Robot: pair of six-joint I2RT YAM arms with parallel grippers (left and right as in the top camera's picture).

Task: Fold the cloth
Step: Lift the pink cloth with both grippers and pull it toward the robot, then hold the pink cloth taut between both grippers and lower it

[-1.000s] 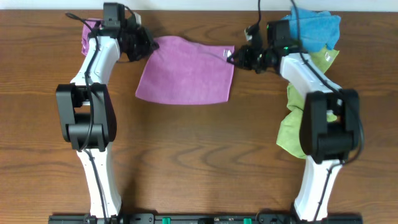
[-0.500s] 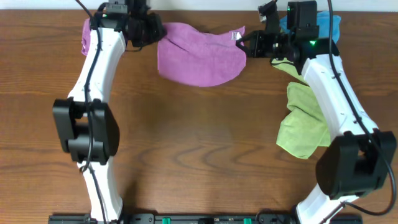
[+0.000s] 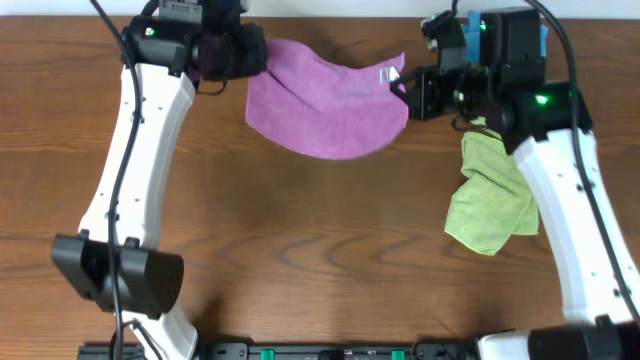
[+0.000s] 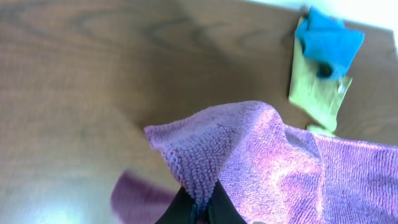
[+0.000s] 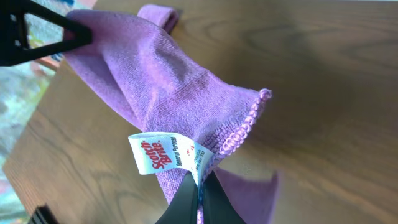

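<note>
Wood-grain table (image 3: 300, 260) lies nearest, with a green cloth (image 3: 490, 200) crumpled at three o'clock. Farther off, at twelve o'clock, the purple cloth (image 3: 325, 100) sags between both arms, fuzzy with a stitched hem. The left gripper (image 3: 250, 55) pinches one corner tight. The right gripper (image 3: 405, 88) is clamped on the corner beside the white tag (image 3: 388, 75).
</note>
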